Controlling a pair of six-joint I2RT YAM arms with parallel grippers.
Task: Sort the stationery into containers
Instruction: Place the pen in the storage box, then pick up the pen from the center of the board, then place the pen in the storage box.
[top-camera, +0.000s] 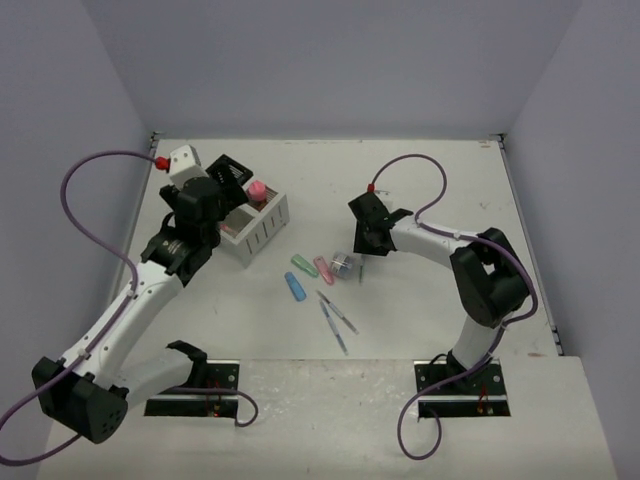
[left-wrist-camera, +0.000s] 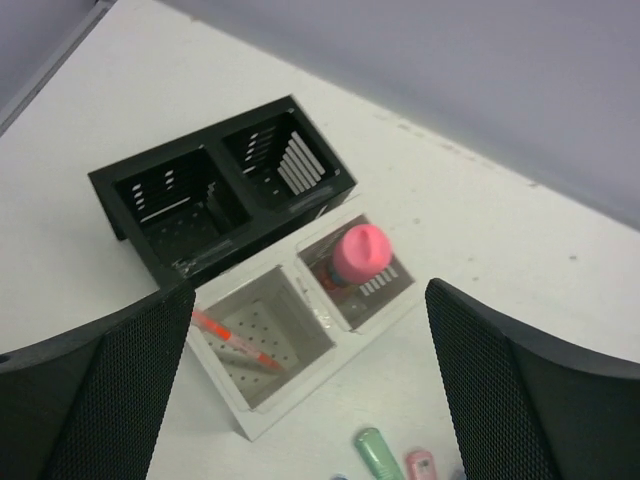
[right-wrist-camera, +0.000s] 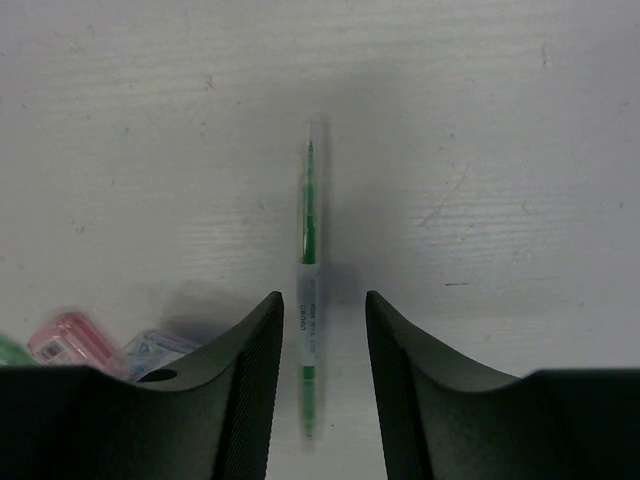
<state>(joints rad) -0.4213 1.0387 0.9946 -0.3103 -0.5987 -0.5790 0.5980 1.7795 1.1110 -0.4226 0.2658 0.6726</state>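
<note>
L gripper (left-wrist-camera: 308, 300) hangs above the containers w/ jaws spread wide & nothing between them; its mesh-faced fingers (left-wrist-camera: 100, 400) frame the white box (left-wrist-camera: 330, 375) from above, a sensible spot for dropping sth in. Orange pen (left-wrist-camera: 238, 342) lies slanted in that box's nearer compartment, and the pink-capped bottle (left-wrist-camera: 358, 252) stands upright in the one next door, so this box is already taking stationery. Black box (left-wrist-camera: 250, 235) sits right against the white one's far side; nothing shows in either of its compartments. R gripper (right-wrist-camera: 323, 297) is low over the table (top-camera: 450, 180), pointing down, one finger each side of a thin green pen (right-wrist-camera: 310, 250) lying flat. Pen runs lengthwise down the gap, so the pinch would come across its narrow body, prob. the only way to lift sth that thin off a flat top. Jaws stand narrow but a strip of table shows each side of the pen, so no grip yet as far as I can see. Step in hand, I'd say: picking the green pen. It sits off-centre in the gap, so it may get nudged or roll before both pads meet. Still unsorted mid-table: green stick (top-camera: 304, 265), pink stick (top-camera: 323, 269), blue stick (top-camera: 297, 288), clear-purple piece (top-camera: 342, 265) just beside the R gripper, and grey pens (top-camera: 337, 312) nearer the arm bases. Judging by that, two items in, most still to go
</note>
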